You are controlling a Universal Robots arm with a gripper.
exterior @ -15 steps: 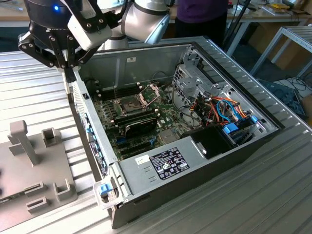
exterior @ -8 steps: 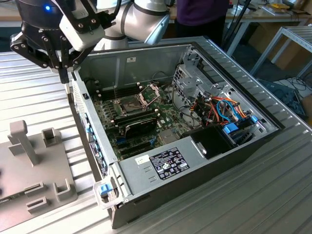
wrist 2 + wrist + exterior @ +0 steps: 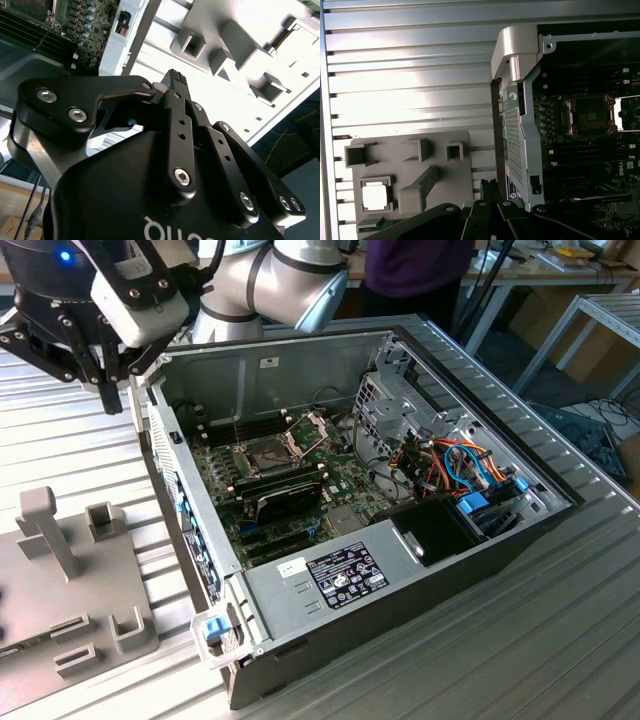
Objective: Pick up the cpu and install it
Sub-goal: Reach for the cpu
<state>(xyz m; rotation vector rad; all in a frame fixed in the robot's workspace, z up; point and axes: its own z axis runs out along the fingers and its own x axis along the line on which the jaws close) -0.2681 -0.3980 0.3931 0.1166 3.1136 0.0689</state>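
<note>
Gripper [image 3: 172,78]: fingertips pressed together, holding nothing, just beside the computer case [image 3: 262,375] wall.
CPU [image 3: 374,195]: seated in grey fixture [image 3: 410,162], near case.

Exterior view was evenly lit: soft diffuse light, faint shadows only. The computer case [image 3: 250,375] interior sat darker than the ribbed table [image 3: 520,660]. First wrist view had a hard glare band across the table, the cpu [image 3: 374,196] top was clipped near white, and the case interior was underexposed. In the second wrist view the grey fixture [image 3: 210,20] and table were blown out, with the foreground in shade.
</note>
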